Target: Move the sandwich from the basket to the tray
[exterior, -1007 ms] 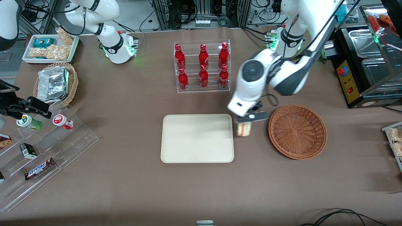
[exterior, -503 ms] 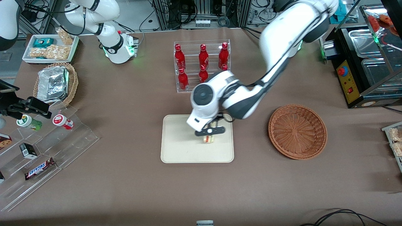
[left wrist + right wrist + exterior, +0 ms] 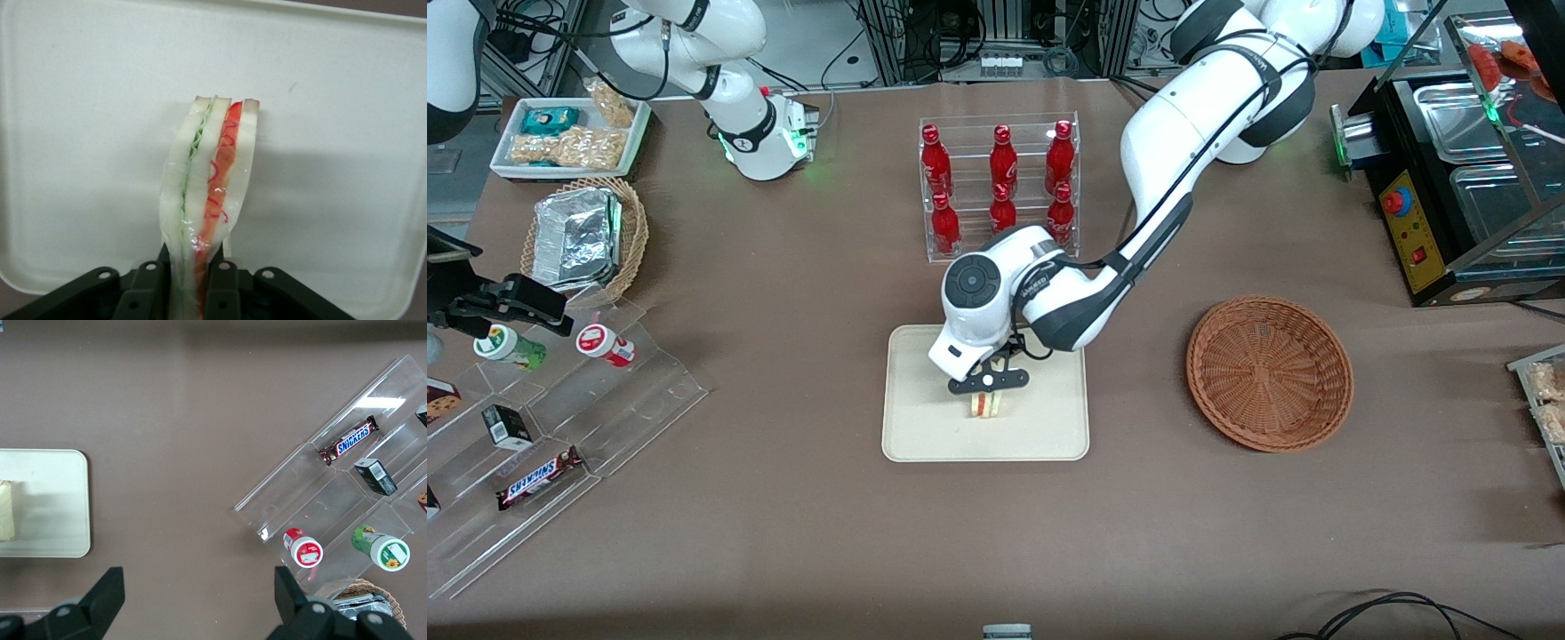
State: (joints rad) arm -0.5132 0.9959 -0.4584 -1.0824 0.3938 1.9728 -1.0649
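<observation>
My tool (image 3: pixel 987 392) starts to open on the clear-wrapped triangular sandwich (image 3: pixel 986 404) over the cream rectangular tray (image 3: pixel 925 427); next, I release it fully.

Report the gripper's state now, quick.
Gripper: starting to open on the sandwich, over the tray.

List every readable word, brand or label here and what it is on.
"SNICKERS": on the chocolate bar on the clear stepped display.
Red bottles in the rack: script unreadable.
Working arm's link lettering: unreadable.
Sandwich, in the gripper over the tray: no text.
</observation>
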